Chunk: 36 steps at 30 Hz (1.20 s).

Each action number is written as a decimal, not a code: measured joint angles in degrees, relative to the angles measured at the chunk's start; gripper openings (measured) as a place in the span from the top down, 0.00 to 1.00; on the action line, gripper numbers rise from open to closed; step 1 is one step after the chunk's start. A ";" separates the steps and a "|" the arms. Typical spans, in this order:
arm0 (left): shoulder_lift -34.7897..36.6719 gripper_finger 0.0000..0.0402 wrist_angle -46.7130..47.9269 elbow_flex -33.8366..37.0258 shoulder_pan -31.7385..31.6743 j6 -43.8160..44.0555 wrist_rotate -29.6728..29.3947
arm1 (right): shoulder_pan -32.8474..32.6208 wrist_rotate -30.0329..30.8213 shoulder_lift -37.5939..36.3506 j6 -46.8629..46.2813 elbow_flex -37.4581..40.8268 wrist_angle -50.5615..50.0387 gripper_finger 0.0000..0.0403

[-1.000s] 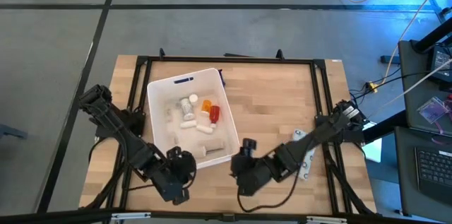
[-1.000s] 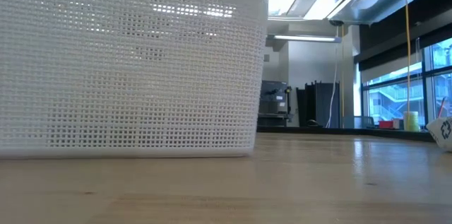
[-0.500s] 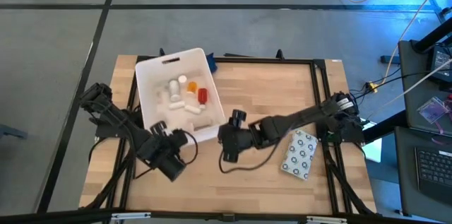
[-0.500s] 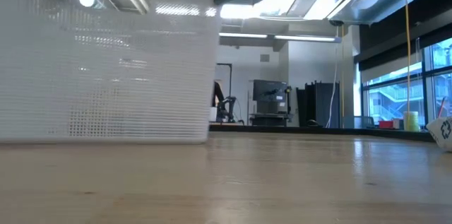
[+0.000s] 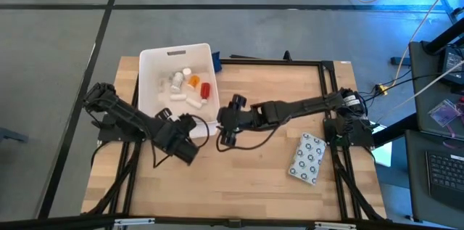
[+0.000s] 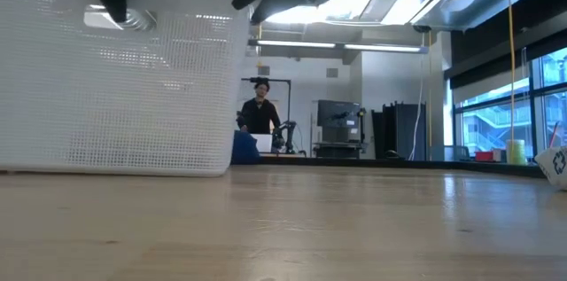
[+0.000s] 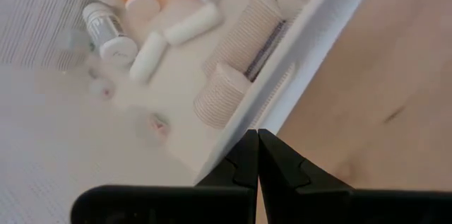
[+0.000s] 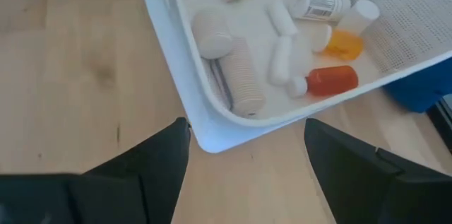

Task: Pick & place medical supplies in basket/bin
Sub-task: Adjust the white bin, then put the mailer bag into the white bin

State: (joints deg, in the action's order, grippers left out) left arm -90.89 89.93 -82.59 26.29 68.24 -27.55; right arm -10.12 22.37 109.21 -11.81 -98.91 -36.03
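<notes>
The left gripper (image 5: 190,130) has its jaws pressed tight together with nothing between them; in its wrist view the two dark fingers (image 7: 248,162) meet just at the near rim of the white tub (image 5: 149,77). The right gripper (image 5: 225,122) stands with its jaws spread wide and empty — its fingers (image 8: 159,160) flank the tub's near right corner without touching it.

The tub sits at the table's far left, tilted a little, its handle slot on the far rim. Inside lie a beige roll (image 7: 241,58) against the near wall, a red bottle (image 8: 332,80), an orange pill bottle (image 8: 344,42) and several white bottles (image 7: 107,31) and tubes (image 7: 185,25). A blue cloth (image 8: 417,90) lies just beyond the tub's far right corner.

A dotted white packet (image 5: 307,158) rests on the wooden table (image 5: 254,186) well to the right, apart from both arms.

In the low view a person (image 6: 260,113) stands far back in the room.
</notes>
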 joint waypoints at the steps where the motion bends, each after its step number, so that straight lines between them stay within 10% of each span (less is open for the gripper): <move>1: 0.00 1.00 -0.12 0.00 -0.79 -0.01 0.04 | 0.23 -0.02 0.00 0.13 0.00 0.01 0.31; 21: 0.01 0.99 0.21 -2.19 -5.45 -3.78 4.03 | 0.66 -4.75 0.00 0.29 0.00 1.68 0.31; 36: 0.19 0.99 -0.27 -20.40 1.75 -3.00 -9.64 | -0.18 -6.85 -0.15 0.59 -4.23 -0.29 0.31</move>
State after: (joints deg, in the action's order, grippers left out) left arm -90.70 89.67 -102.98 28.04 65.24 -37.19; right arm -10.30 15.52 109.06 -11.22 -103.14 -36.32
